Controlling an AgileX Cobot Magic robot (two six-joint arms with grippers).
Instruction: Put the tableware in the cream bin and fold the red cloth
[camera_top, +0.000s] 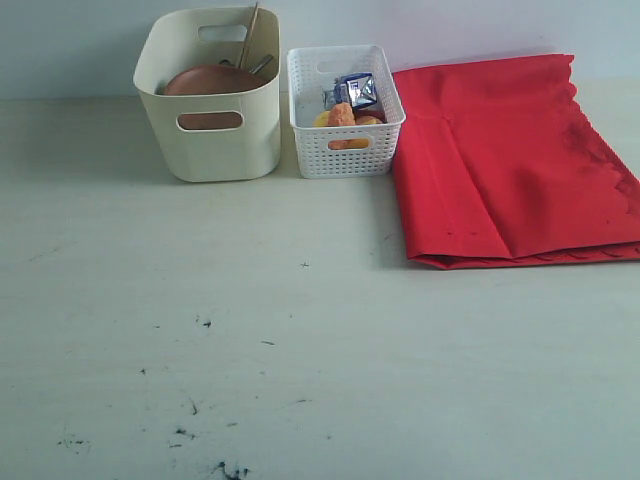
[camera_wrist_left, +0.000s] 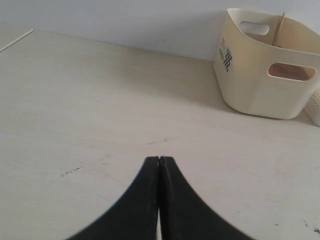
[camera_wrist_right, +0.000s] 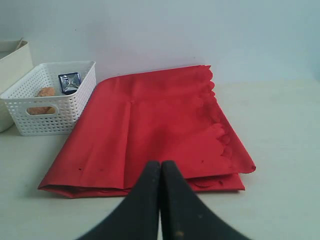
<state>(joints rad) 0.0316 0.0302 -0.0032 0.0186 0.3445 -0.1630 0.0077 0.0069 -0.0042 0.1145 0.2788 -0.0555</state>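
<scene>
**Cream and red: cream bin (camera_top: 215, 150) loaded, red cloth (camera_top: 500, 170) folded, both claws clenched**

Location of items. The cream bin stands upright at the far left of the desk (camera_top: 300, 350). A round brown plate (camera_top: 210, 80) lies tilted inside it, and part of the plate shows through the near handle cut-out. A pair of chopsticks (camera_top: 248, 35) leans against the bin's far wall. A grey metal piece shows beside the plate's right rim; its identity cannot be confirmed. The rest of the bin's contents are hidden by the plate and the walls.

Just right of the bin, with a narrow gap between them, stands a white lattice basket (camera_top: 345, 155). It holds a blue-and-white carton (camera_top: 358, 90) and an orange food item (camera_top: 341, 115).

The red cloth lies flat at the far right, folded into layers that show along its near edge. Its right side is scalloped. Its left edge runs close against the basket; actual contact cannot be confirmed.

Claws. The left claw (camera_wrist_left: 159, 162) is clenched with nothing between its fingers and sits over bare desk, well to the left of the bin. The right claw (camera_wrist_right: 160, 165) is likewise clenched and empty, back from the near edge of the cloth.

Surface. Dark scuff marks (camera_top: 225, 468) dot the near desk.
</scene>
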